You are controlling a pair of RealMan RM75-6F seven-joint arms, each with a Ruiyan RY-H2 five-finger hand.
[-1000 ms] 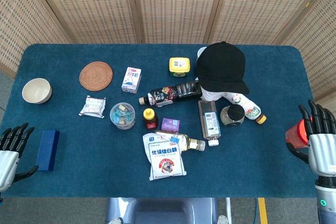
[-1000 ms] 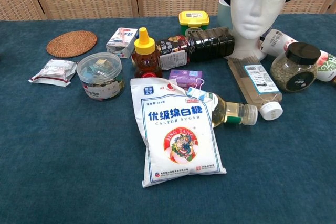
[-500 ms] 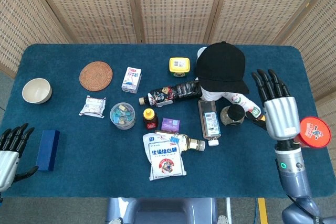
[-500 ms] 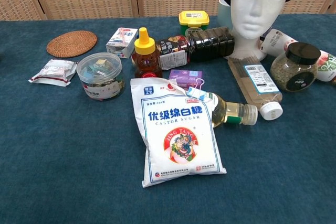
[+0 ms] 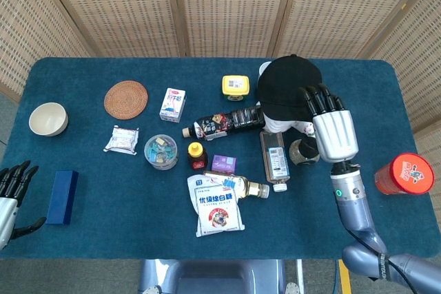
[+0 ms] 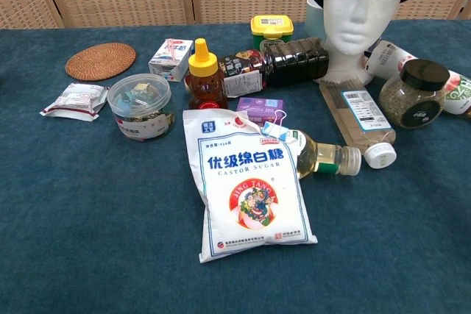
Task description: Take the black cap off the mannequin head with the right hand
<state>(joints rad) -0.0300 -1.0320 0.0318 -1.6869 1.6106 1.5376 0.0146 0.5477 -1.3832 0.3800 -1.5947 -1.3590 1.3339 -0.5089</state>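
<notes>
1. Step in hand, by judgement: the reach toward the round black fabric cap [image 5: 289, 87], with no grasp made yet.
2. Seated on the white foam mannequin head [image 6: 366, 5] just ahead of the right hand [image 5: 333, 132], toward its inner side; brim pointing back at the hand in the head view, only the lower edge of the cap showing in the chest view.
3. Right hand hovering palm-down with fingers [image 5: 317, 99] stretched forward and slightly apart, holding nothing; tips overlapping the cap's near edge in the head view, though contact impossible to confirm from above.
4. Absent from the chest view, so no help there on height above the brim.
5. Directly under the palm: a squat glass jar with a black lid [image 6: 417, 93], lying close to the white printed bottle [image 6: 390, 56] beside the mannequin's base.
6. Well off to the hand's outer side: a red-lidded round tin [image 5: 404, 173], clear of the path.
7. Next move, as a judgement: close the fingers over the brim or crown, then lift upward and back, steadily enough not to topple the light foam head or knock the jar below.
8. Left hand [image 5: 10, 194] raised at the table's left edge, fingers apart, holding nothing, next to a dark blue rectangular box [image 5: 62, 197].
</notes>
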